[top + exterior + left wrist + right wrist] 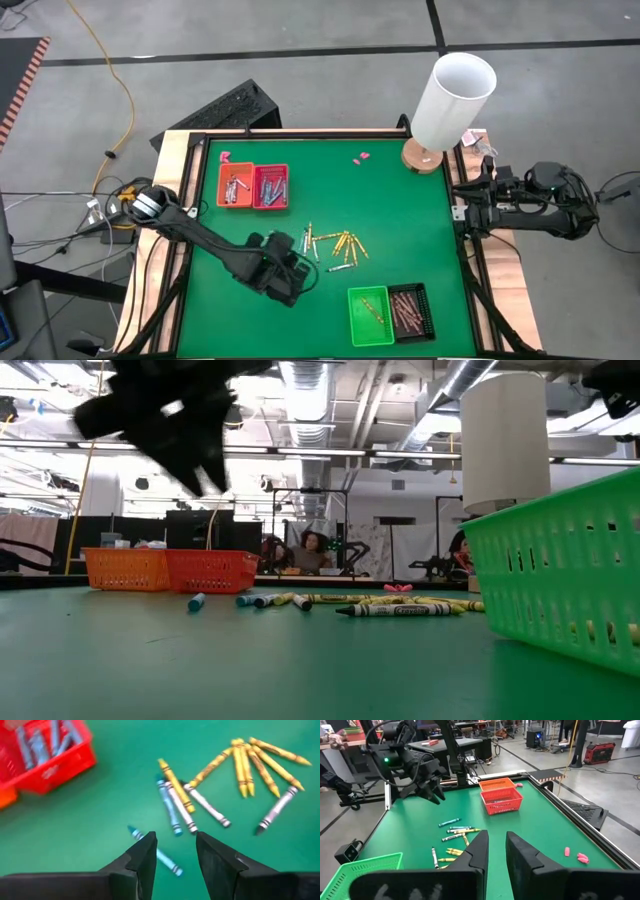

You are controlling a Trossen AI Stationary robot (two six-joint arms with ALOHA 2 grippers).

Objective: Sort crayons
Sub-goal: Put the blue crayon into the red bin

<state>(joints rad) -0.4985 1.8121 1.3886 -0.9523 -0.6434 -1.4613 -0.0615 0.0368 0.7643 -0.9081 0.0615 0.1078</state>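
Fingers: left gripper (172,851) parted, empty (over blue crayon (155,850)) | trays (253,186) part-filled | loose crayons (335,245) remain on bench (400,230)

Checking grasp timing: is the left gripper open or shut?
Open and empty: the left gripper shows a clear gap between its fingers, above a blue crayon on the table.

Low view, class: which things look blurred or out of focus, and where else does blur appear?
Low view: the left claw is a dark smear, the green basket soft up close; left wrist view: the red basket and far yellow crayons are blurred.
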